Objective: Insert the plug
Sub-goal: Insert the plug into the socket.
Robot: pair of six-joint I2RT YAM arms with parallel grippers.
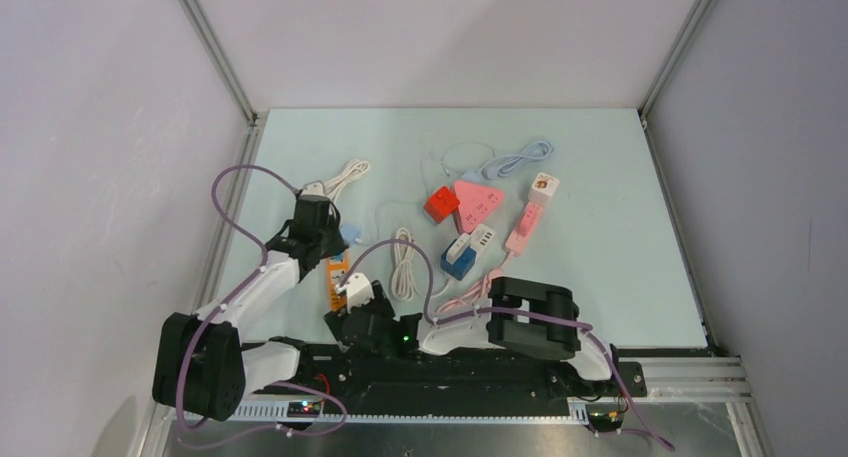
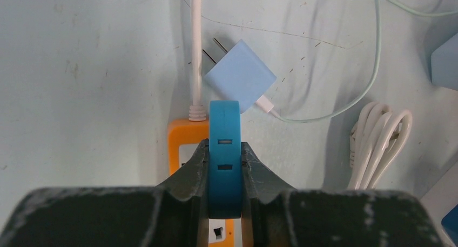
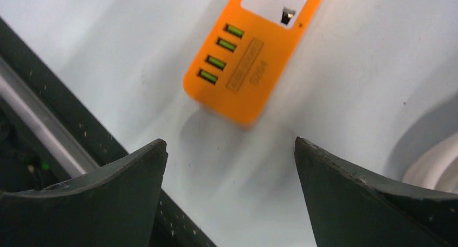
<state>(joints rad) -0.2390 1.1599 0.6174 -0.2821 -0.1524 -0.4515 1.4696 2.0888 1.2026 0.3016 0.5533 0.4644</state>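
My left gripper [image 2: 224, 147] is shut on a blue plug [image 2: 224, 129], whose end face has two slots. It holds the plug directly over the far end of an orange power strip [image 2: 181, 141]; the plug's underside is hidden. In the top view the left gripper [image 1: 328, 239] stands over that strip [image 1: 337, 277] at the table's left. My right gripper [image 1: 348, 317] sits just off the strip's near end. In the right wrist view its fingers [image 3: 229, 147] are wide open and empty above the table, with the strip's USB end [image 3: 254, 58] ahead of them.
A light blue charger [image 2: 240, 74] with bare prongs lies beyond the strip, beside its white cord [image 2: 195, 52]. A coiled white cable [image 1: 403, 262] lies to the right. Mid-table are a red cube [image 1: 440, 204], a pink triangular socket [image 1: 478, 199], a pink strip [image 1: 525, 227] and a blue cube [image 1: 460, 260].
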